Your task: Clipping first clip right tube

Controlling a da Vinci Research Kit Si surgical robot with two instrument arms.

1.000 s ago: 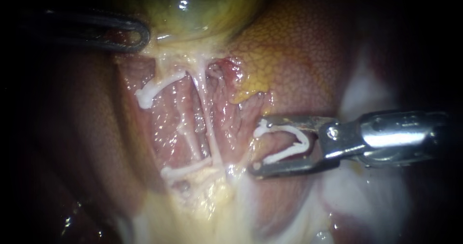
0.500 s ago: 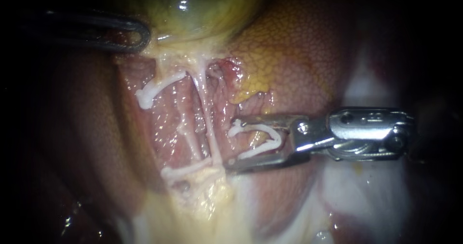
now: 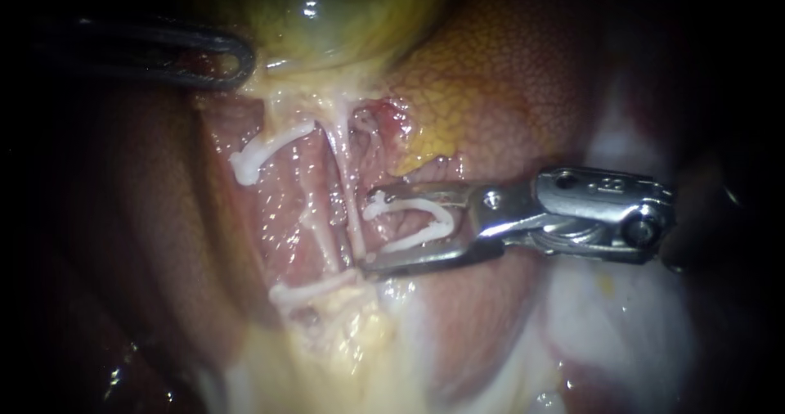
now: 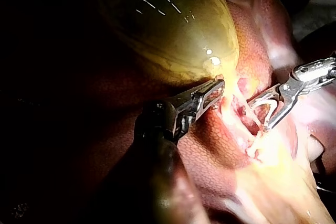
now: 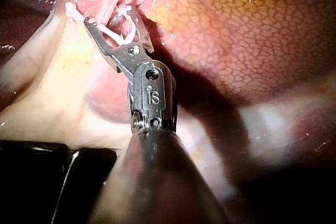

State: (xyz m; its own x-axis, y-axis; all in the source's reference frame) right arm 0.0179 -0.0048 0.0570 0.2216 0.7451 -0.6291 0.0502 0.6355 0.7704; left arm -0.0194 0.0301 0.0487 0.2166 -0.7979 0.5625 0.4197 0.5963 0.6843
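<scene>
One clip (image 3: 419,237) is loaded and unfired in the right instrument (image 3: 368,230). The end effector is spread wide, holding it from both sides. Tips reach the right tube (image 3: 350,208) at frame centre; straddling unclear. Left to do: seat across tube, close.

Yellow-green gallbladder (image 3: 327,21) — mottled liver (image 3: 507,95) alongside

Centre brightly lit, edges dark, glare spots on the gallbladder (image 3: 327,17).
</scene>
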